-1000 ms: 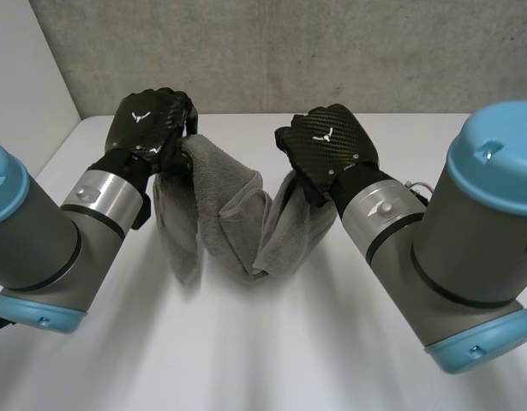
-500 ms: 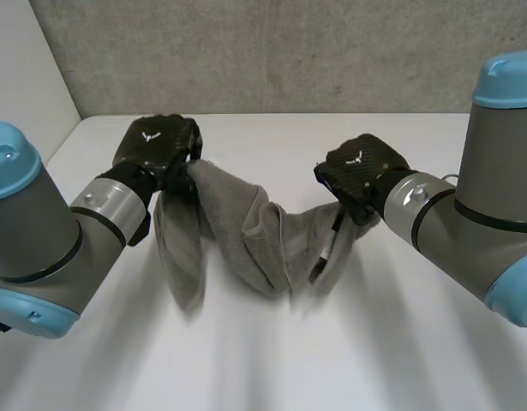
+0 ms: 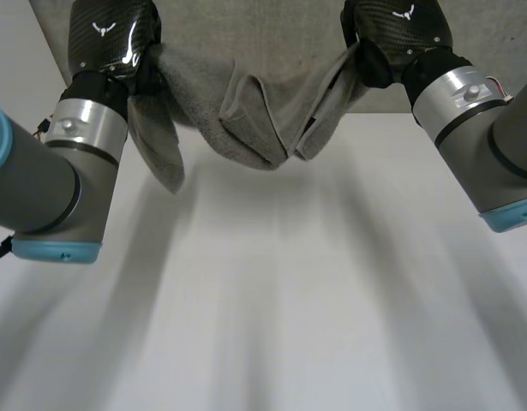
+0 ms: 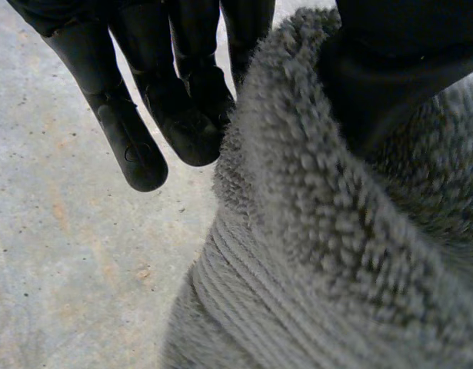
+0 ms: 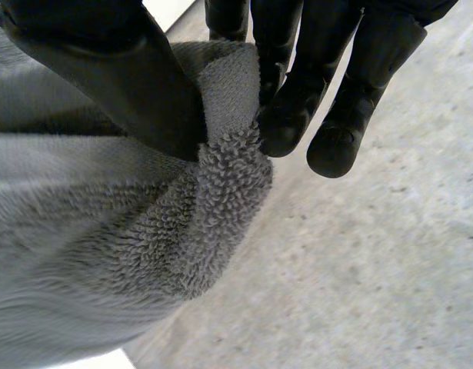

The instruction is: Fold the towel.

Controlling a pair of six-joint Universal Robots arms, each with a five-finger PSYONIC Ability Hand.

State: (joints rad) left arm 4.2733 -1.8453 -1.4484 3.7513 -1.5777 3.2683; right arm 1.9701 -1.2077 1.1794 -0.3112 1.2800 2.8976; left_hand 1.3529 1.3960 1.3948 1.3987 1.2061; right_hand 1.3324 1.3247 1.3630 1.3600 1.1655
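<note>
The left hand (image 3: pixel 109 38) is seen high over the far left of the tabletop (image 3: pixel 289 308), and one upper end of the grey towel (image 3: pixel 246 120) is pinched in it. In the left wrist view the thick pile is pressed by the thumb toward the fingers (image 4: pixel 194 127), while the outermost finger is left straight and bare of cloth. The right hand (image 3: pixel 400 26) is held at much the same height toward the far right, and the towel's other upper end is clamped between its thumb and fingertips (image 5: pixel 286 123). Between the two hands the towel is slung in a sagging, creased loop. A loose flap is hung below the left hand, and the lowest fold is seen below the line of the tabletop's far edge, against the white tabletop.
</note>
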